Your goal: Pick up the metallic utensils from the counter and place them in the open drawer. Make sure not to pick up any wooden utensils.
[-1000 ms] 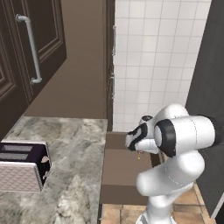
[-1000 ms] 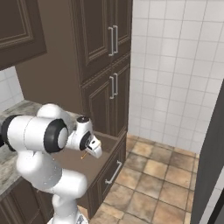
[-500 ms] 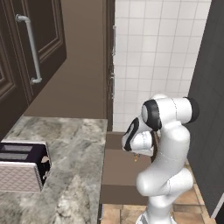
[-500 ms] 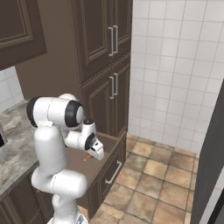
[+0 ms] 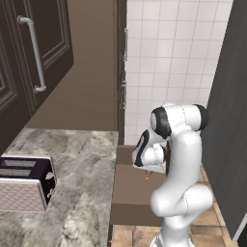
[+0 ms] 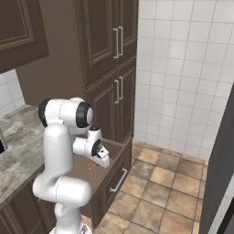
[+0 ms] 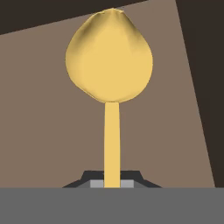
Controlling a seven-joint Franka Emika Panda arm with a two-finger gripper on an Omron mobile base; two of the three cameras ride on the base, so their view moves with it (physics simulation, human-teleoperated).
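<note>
**Golden spoon held over the drawer, release still to come**

The gripper (image 7: 112, 183) is seen clamped tight on the handle of the golden spoon (image 7: 110, 65), whose rounded head points away from the hand. In the hand view the spoon is framed against the flat brown floor of the drawer (image 7: 39, 131), with a dark wall of the drawer running down the right side. Whether the spoon head is touching the floor or hanging above it cannot be told.

From the left base view the gripper (image 5: 148, 174) is placed above the drawer (image 5: 130, 193), which stands pulled out just beside the end of the counter (image 5: 82, 169). A small orange-yellow sliver of the spoon (image 5: 147, 176) is visible under the hand. The right base view gives the same reading: the gripper (image 6: 97, 163) is over the drawer (image 6: 109, 160), with the spoon (image 6: 93, 165) poking out below.

The pick-up and the carry of this one utensil are judged complete; its release into the drawer is judged the step in hand. No utensil is made out lying in the visible part of the drawer. A toaster (image 5: 24, 188) is the one object made out on the counter, so what remains to be collected cannot be told.
</note>
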